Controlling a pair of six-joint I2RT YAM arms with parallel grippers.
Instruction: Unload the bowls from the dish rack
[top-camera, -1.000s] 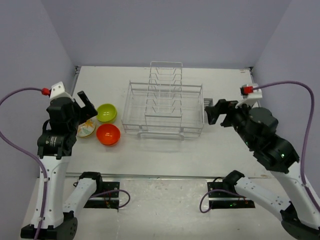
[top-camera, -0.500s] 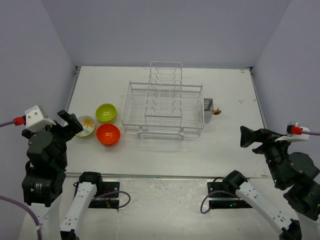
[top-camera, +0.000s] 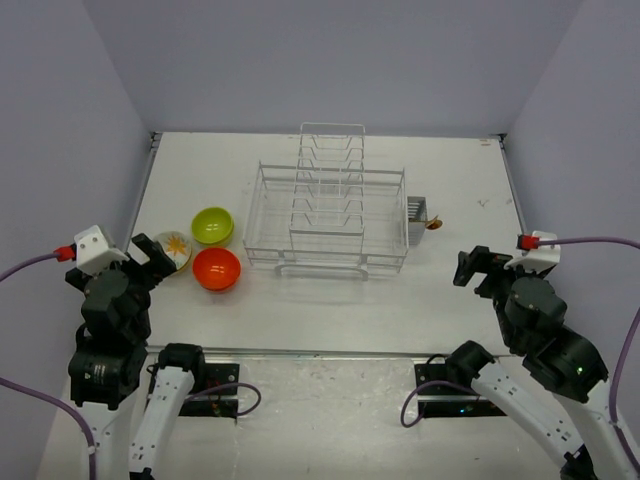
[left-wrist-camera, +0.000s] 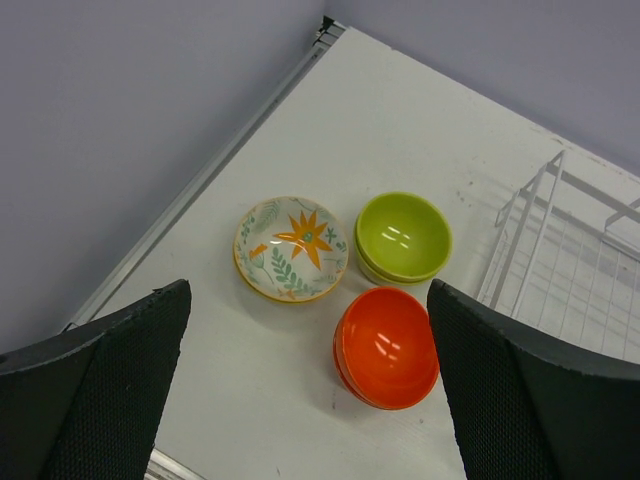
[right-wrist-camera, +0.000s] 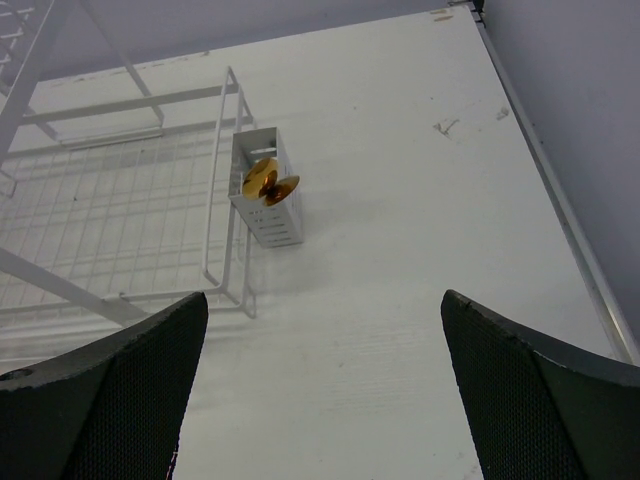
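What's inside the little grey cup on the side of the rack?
A small shiny golden-brown thing shows at the top of the grey cup on the dish rack's side. I cannot tell what it is. The cup's walls hide anything deeper down.

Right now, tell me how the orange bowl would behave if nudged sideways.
Probably slides rather than tips: the orange bowl sits upright on the smooth table. Its glossy highlights suggest a slippery grip. It lies close to the green bowl, so a push could knock that.
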